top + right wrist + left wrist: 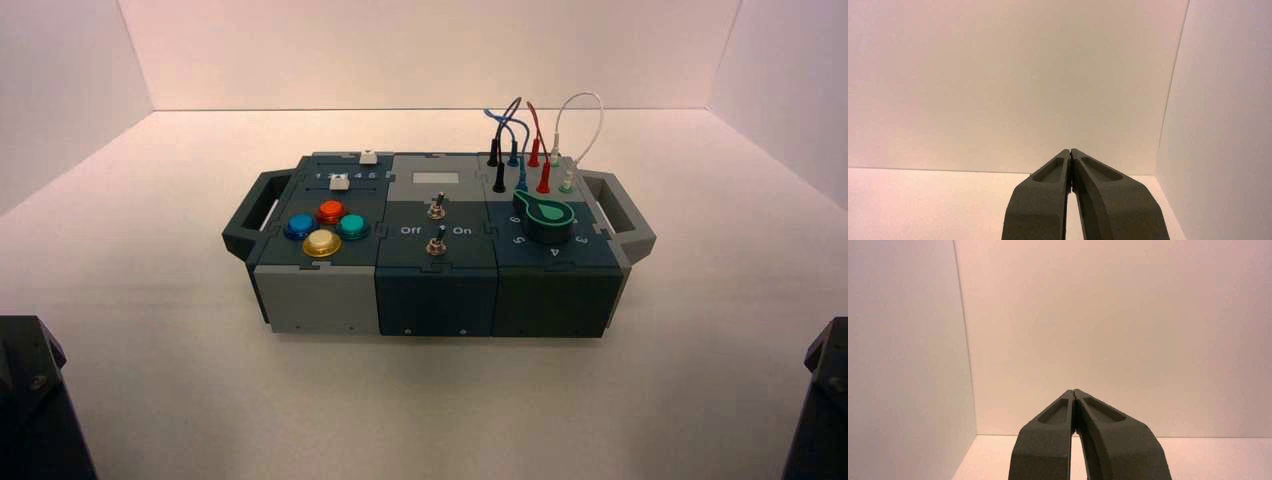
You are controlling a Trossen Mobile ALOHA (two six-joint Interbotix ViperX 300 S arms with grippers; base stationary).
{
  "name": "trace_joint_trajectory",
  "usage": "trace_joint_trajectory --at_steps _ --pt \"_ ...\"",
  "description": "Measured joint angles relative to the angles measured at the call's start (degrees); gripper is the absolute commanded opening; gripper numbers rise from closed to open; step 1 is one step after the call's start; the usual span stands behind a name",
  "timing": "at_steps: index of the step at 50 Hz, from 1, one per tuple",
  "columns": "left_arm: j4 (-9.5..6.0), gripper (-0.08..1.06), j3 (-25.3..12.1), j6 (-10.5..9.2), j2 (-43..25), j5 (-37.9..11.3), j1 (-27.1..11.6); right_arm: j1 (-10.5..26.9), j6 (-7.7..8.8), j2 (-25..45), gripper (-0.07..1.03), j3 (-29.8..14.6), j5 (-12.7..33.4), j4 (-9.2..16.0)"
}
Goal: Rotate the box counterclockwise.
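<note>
While both arms waited apart from the box (436, 240), it sat on the table (430, 400) between them, its long side facing the robot. The left gripper (1073, 392) was at the near left, its fingers together with nothing in them; the right gripper (1070, 152), at the near right, was closed and bare too. Four buttons (322, 242), red, blue, green and yellow, stood on the box's left part, near two white sliders (340, 182). Two switches (436, 246) occupied the middle, and the green-and-black knob (547, 218) the right, with wires (540, 140) looping up behind it.
</note>
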State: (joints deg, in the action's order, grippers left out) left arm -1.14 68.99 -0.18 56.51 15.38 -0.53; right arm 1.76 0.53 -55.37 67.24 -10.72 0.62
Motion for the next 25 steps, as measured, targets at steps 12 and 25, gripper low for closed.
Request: trace_joint_trajectory --at_steps 12,25 --pt "0.09 -0.03 0.0 0.00 -0.1 -0.2 -0.1 0.1 0.09 0.0 -0.02 0.1 0.0 0.0" --pt "0.00 -0.03 -0.3 0.00 -2.4 -3.2 -0.6 0.5 0.26 0.1 -0.02 -0.1 2.7 0.1"
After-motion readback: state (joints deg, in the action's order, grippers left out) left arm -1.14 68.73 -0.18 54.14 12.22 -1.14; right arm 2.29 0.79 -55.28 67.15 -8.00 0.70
